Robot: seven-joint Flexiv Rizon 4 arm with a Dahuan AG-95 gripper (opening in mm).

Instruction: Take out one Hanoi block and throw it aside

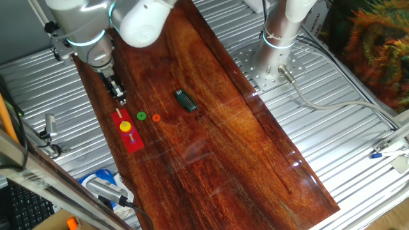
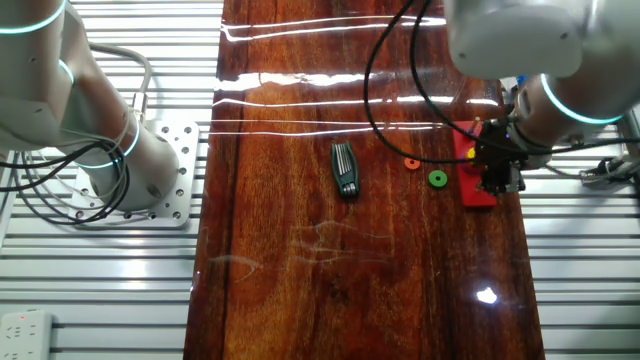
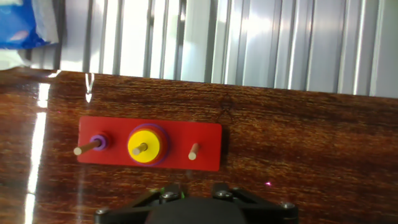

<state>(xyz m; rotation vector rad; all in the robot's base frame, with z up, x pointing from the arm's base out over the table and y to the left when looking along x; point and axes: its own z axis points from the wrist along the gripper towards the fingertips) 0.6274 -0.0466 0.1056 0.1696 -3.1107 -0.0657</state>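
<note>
The green Hanoi ring [image 1: 141, 116] lies flat on the wooden board, just right of the red peg base [image 1: 132, 142]; it also shows in the other fixed view [image 2: 437, 179]. The smaller orange ring [image 1: 156, 117] lies beside it. A yellow disc [image 3: 144, 147] sits on the base's middle peg, and a small purple ring [image 3: 99, 142] on the near peg. My gripper [image 1: 119, 97] hangs just above the far end of the base, left of the green ring. In the hand view its two fingertips [image 3: 165, 188] stand apart with bare wood between them and hold nothing.
A dark hex-key tool [image 1: 186, 100] lies on the board right of the rings. A second arm's base [image 1: 275, 61] stands on the ribbed metal table beside the board. A blue-and-white packet lies near the front left corner.
</note>
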